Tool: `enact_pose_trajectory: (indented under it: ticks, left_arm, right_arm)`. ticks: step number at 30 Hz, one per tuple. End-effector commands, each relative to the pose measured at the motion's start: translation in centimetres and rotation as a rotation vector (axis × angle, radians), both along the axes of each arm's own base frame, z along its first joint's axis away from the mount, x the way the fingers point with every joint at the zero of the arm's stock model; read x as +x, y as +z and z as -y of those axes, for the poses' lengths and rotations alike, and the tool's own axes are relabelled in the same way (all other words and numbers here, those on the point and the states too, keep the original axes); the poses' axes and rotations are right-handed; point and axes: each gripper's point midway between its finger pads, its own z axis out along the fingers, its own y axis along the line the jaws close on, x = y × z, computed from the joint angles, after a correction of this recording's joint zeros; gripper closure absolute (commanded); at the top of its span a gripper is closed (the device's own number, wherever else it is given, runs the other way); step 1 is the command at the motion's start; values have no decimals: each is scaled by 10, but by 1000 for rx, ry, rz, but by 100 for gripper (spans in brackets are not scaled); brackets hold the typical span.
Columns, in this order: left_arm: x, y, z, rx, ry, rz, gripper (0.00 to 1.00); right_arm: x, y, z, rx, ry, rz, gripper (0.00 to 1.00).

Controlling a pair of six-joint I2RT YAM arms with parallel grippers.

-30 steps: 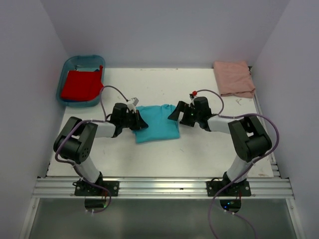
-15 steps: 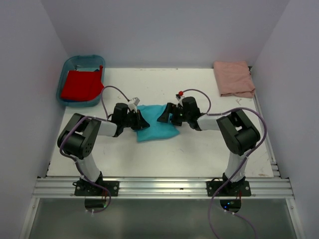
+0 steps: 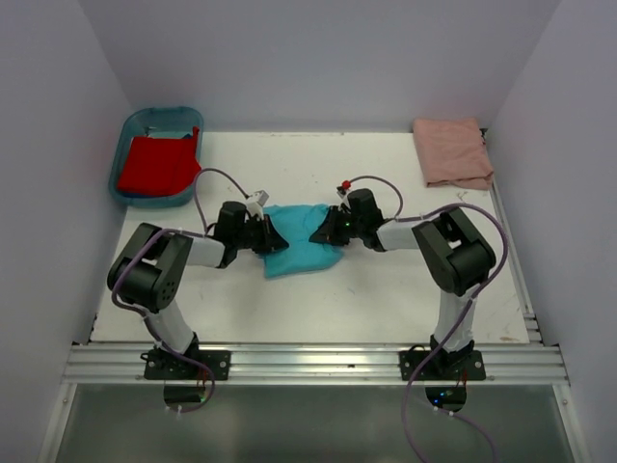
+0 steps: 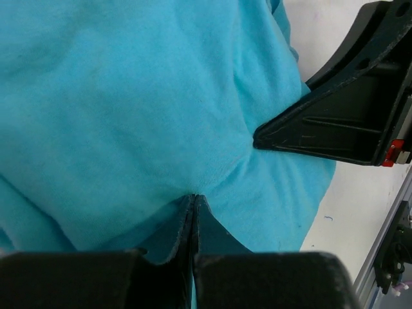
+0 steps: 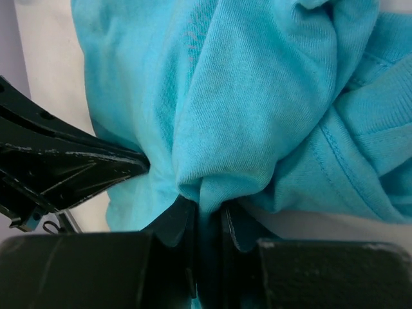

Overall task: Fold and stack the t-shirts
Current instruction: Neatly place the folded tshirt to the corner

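Top external: the pink t-shirt (image 3: 453,152) lies folded at the far right. The red t-shirt (image 3: 157,164) waits in the blue tub (image 3: 159,112). The turquoise t-shirt (image 3: 299,253) is bunched in the middle of the table (image 3: 386,289), and I judge its fold unfinished. Left wrist: the left gripper (image 4: 193,201) pinches its cloth. Right wrist: the right gripper (image 5: 207,215) clamps a thick fold.

I get bright, even light from above on the surface (image 3: 386,280); shadows are soft and faint. My wrist views go dark and blurred at the near edge.
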Motion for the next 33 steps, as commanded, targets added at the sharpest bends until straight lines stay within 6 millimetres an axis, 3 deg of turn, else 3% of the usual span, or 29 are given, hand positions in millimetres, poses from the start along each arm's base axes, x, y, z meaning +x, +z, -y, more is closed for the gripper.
enact_pose_trajectory:
  ticks: [1,6,7,8,10,11,13,14,15,17,21,24,26,27,33]
  left_arm:
    - [-2,19,-4,14,4,39,100]
    - [10,91,-10,15,47,178,98]
    - [11,102,-14,21,65,205,93]
    - [11,127,-16,8,78,264,91]
    - [10,146,-22,13,108,293,84]
    - [7,165,-27,4,131,336,81]
    - [-1,180,-30,-7,139,361,82]
    - [-4,183,-32,-7,139,366,82]
    - [-9,179,-34,0,139,352,82]
    - [-16,183,-36,-7,141,361,83]
    - [-32,158,-41,11,137,308,88]
    - [-42,140,-43,21,129,270,92]
    - [-47,135,-43,19,123,258,95]
    - [-50,129,-44,21,121,245,96]
    - [-57,124,-44,17,113,234,96]
  right_arm:
    - [-6,22,20,-45,-50,11,100]
    - [24,84,53,5,-225,128,100]
    - [31,90,60,11,-262,143,100]
    - [37,98,64,35,-292,151,100]
    - [52,112,81,78,-354,173,100]
    - [62,126,84,139,-386,200,100]
    - [80,133,107,208,-472,211,100]
    - [92,152,114,300,-514,247,100]
    - [103,159,130,335,-554,267,100]
    - [120,169,139,389,-580,294,100]
    - [158,201,173,492,-652,401,100]
    - [182,235,199,632,-666,483,100]
    - [188,256,205,712,-643,539,100]
    - [199,259,230,722,-678,572,100]
    - [211,297,276,762,-714,753,100]
